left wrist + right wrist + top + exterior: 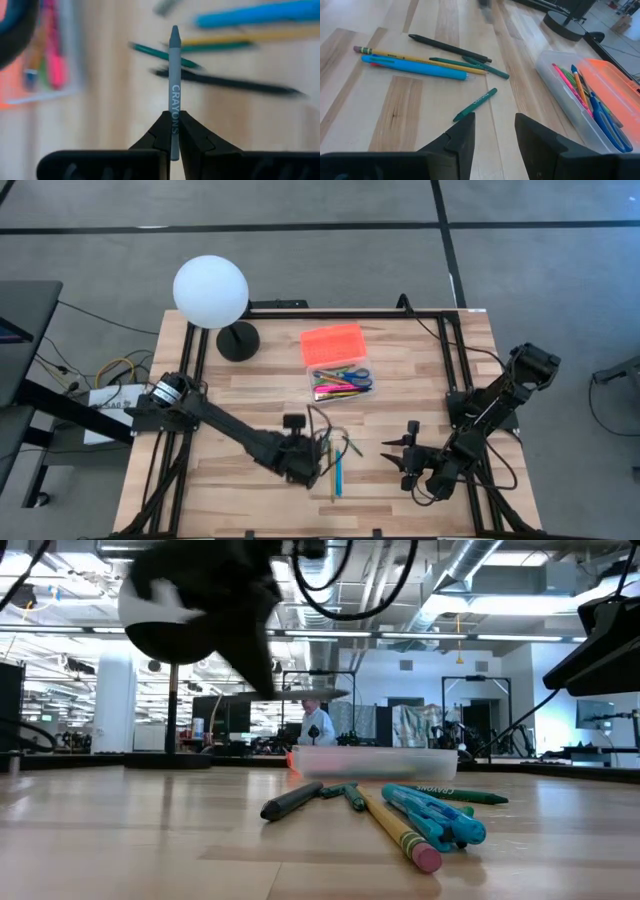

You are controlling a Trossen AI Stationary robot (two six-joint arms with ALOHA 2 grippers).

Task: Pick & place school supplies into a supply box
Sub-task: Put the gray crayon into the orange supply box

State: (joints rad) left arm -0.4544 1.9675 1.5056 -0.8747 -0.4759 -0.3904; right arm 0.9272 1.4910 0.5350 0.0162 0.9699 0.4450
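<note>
My left gripper (174, 117) hovers above the loose supplies near the table's near edge (318, 452), shut on a grey crayon (174, 65). Below it on the wood lie a yellow pencil (420, 60), a blue pen (415, 67), a black pen (450, 47) and a green crayon (475, 104). The clear supply box (338, 383) stands farther back with pens and blue scissors inside, its orange lid (332, 340) lying open behind it. My right gripper (494, 122) is open, low over the table to the right of the pile (400, 455). My left gripper pinches the grey crayon between its two fingertips, on the printed wrapper toward its blunt rear end (174, 107). The crayon lies across the fingers, its pointed tip (174, 31) sticking out forward. It is lifted clear of the table.
A white globe lamp (210, 292) on a black base (238, 340) stands at the far left. Black frame rails run along the table's left and right sides (445, 360). Bare wood lies between the pile and the box. A person shows in the room behind (316, 725).
</note>
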